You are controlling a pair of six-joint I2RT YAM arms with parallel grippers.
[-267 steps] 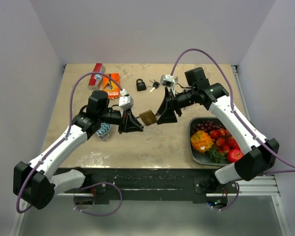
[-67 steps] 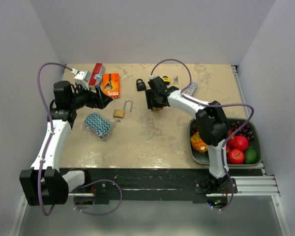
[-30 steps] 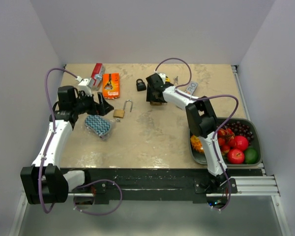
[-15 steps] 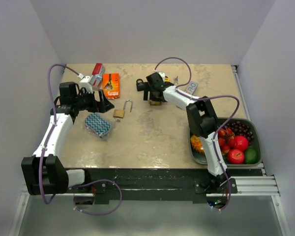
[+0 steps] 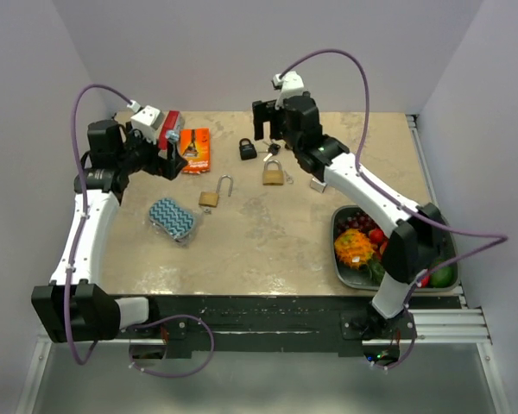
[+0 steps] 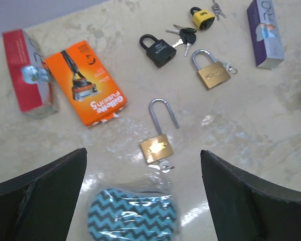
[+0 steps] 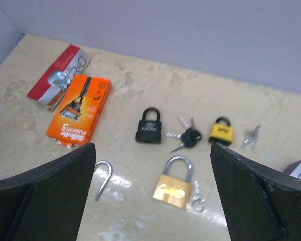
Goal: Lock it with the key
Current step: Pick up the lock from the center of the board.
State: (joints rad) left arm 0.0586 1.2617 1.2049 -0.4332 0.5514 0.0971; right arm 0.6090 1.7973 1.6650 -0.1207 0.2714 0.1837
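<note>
A brass padlock (image 5: pixel 274 173) (image 6: pixel 212 74) (image 7: pixel 174 187) lies flat with its shackle shut, and a small key (image 7: pixel 197 197) rests on the table at its right side. A second brass padlock (image 5: pixel 214 193) (image 6: pixel 157 145) has a long open shackle (image 7: pixel 103 178) and a key (image 6: pixel 163 164) at its base. My right gripper (image 5: pixel 266 122) (image 7: pixel 152 146) hangs open above the first padlock, holding nothing. Over at the left, my left gripper (image 5: pixel 168 158) (image 6: pixel 143 165) is open above the table and also holds nothing.
A black padlock (image 7: pixel 149 127), black-headed keys (image 7: pixel 188 136), a yellow padlock (image 7: pixel 220 130) and small keys (image 7: pixel 251 135) lie at the back. An orange razor pack (image 5: pixel 195 148), a red box (image 5: pixel 170 129), a zigzag pouch (image 5: pixel 173 218), a purple box (image 6: pixel 265 32) and a fruit tray (image 5: pixel 338 259) are around.
My right gripper has opened and risen away from the shut brass padlock, which now lies free on the table. The left arm has drawn back and up a little.
</note>
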